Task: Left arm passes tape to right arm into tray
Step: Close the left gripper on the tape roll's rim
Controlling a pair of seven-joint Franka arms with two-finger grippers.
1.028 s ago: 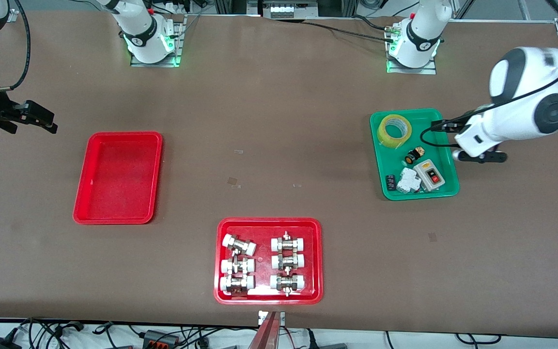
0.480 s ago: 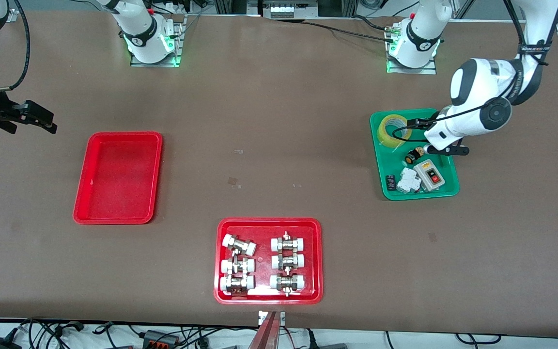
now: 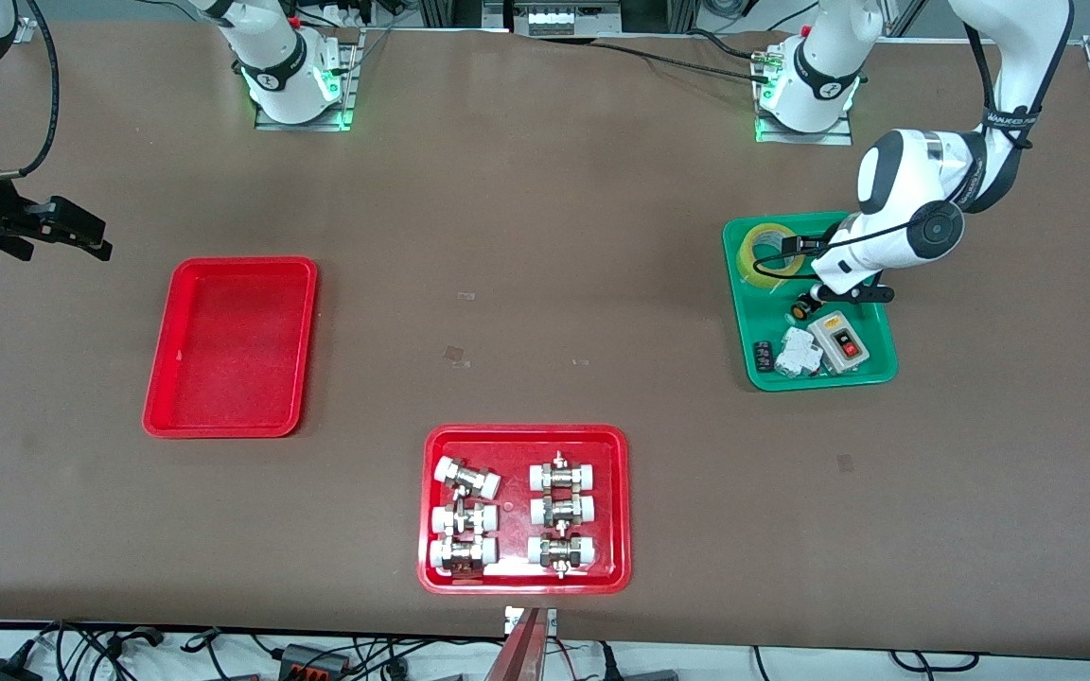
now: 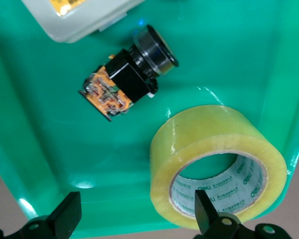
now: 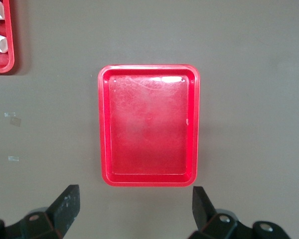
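Step in hand, by the look of it: the reach for the pick-up, nothing grasped yet. Left gripper (image 4: 134, 219) low over the green tray (image 3: 876, 374) at about 3 o'clock on the table, fingers spread wide with no contact visible; tape (image 3: 766, 252) lying flat in that tray's corner at about 11 o'clock, hole upward, close to the tray walls on two sides, with one finger (image 4: 205, 215) hanging over the roll's core. Right gripper (image 3: 58, 227) waiting in the air at 9 o'clock, off the plain red tray (image 3: 159, 378), fingers likewise spread and holding nothing.

Next move probably calls for a descent with one finger through the core and the other outside the roll, a firm close, then a lift clear of the rim before the hand-over toward mid-table.

Counted: two arms, one tape roll, three trays (one green, one plain red, one red fittings tray (image 3: 431, 577) at 6 o'clock), six white-capped metal fittings (image 3: 465, 479), one black push-button (image 4: 129, 79), one grey switch box (image 3: 840, 340), one small white part (image 3: 799, 352), one small black part (image 3: 764, 354)
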